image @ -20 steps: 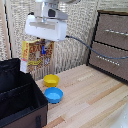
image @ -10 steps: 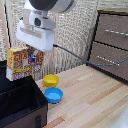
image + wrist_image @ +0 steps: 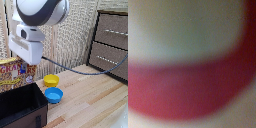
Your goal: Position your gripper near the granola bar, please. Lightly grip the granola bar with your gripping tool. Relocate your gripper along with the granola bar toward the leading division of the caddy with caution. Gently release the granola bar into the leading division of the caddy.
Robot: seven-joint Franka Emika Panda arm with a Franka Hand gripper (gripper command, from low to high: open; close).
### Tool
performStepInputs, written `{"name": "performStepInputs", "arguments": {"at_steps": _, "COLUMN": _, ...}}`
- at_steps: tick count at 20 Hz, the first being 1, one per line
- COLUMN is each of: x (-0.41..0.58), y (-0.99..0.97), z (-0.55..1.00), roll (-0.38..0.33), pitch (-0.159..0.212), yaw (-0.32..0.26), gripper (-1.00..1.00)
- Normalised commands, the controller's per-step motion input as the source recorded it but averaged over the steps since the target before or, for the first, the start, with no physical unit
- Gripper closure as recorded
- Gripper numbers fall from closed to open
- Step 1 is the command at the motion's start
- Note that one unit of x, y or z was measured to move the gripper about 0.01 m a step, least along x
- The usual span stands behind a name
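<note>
The granola bar (image 3: 14, 75), a yellow-orange box with red lettering, hangs upright in the air at the exterior view's left. It sits just above the back rim of the black caddy (image 3: 31, 114). My gripper (image 3: 23, 63) comes down on the box's top edge and is shut on it; the fingertips show below the white hand. One open black compartment (image 3: 17, 102) of the caddy lies directly under the box. The wrist view shows only a blurred red and pale surface (image 3: 192, 95) very close to the lens.
A yellow bowl (image 3: 51, 80) and a blue bowl (image 3: 53, 95) stand on the wooden table just to the right of the caddy. A brown dresser (image 3: 112, 42) stands at the back right. A dark cable (image 3: 85, 70) runs from the arm toward the dresser.
The arm has carried the box toward the exterior view's left and closer to the camera, from above the bowls to over the caddy. The box stays in the grip.
</note>
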Motion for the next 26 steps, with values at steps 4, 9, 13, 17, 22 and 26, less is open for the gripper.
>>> {"name": "performStepInputs", "arguments": {"at_steps": 4, "x": -0.167, "y": 0.41, "z": -0.23, "roll": -0.290, "pitch": 0.005, "yaw": -0.102, "gripper": 1.00}}
{"name": "performStepInputs", "arguments": {"at_steps": 9, "x": 0.074, "y": 0.36, "z": -0.28, "roll": -0.249, "pitch": -0.130, "yaw": -0.108, "gripper": 1.00}}
{"name": "performStepInputs", "arguments": {"at_steps": 13, "x": 0.121, "y": 0.45, "z": -0.12, "roll": -0.162, "pitch": -0.104, "yaw": -0.068, "gripper": 1.00}}
{"name": "performStepInputs", "arguments": {"at_steps": 17, "x": 0.000, "y": 0.30, "z": 0.01, "roll": -0.018, "pitch": -0.009, "yaw": -0.038, "gripper": -1.00}}
{"name": "performStepInputs", "arguments": {"at_steps": 22, "x": 0.079, "y": -0.07, "z": 0.17, "roll": 0.009, "pitch": -0.004, "yaw": -0.045, "gripper": -1.00}}
{"name": "performStepInputs", "arguments": {"at_steps": 26, "x": 0.157, "y": -0.19, "z": 0.15, "roll": 0.049, "pitch": 0.074, "yaw": -0.020, "gripper": -1.00}}
